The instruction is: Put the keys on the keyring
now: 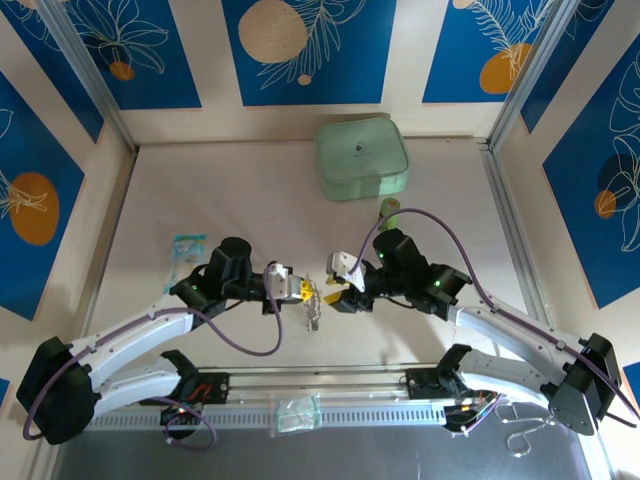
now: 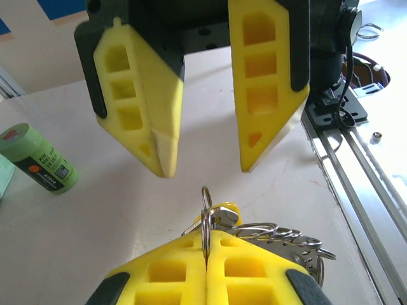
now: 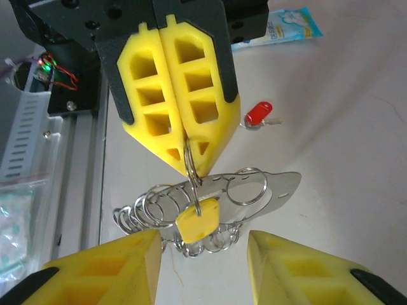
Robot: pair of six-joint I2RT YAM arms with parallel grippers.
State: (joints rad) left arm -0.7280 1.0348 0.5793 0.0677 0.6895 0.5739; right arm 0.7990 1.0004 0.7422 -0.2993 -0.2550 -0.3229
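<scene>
In left gripper (image 3: 189, 159), keyring (image 3: 275, 184), yellow key (image 3: 197, 219) dangling

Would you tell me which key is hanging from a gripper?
The yellow-headed key, dangling on the small ring pinched by the left gripper; the red-headed key lies loose on the table.

The left fingers (image 2: 165, 276) hide most of the yellow key (image 2: 222, 208) and part of the keyring (image 2: 283, 234). On the red key (image 3: 257, 114), the blade is too small to tell.

Shiny metal keyring (image 3: 275, 186), glossy red plastic key (image 3: 257, 114), matt yellow plastic jaws
</scene>
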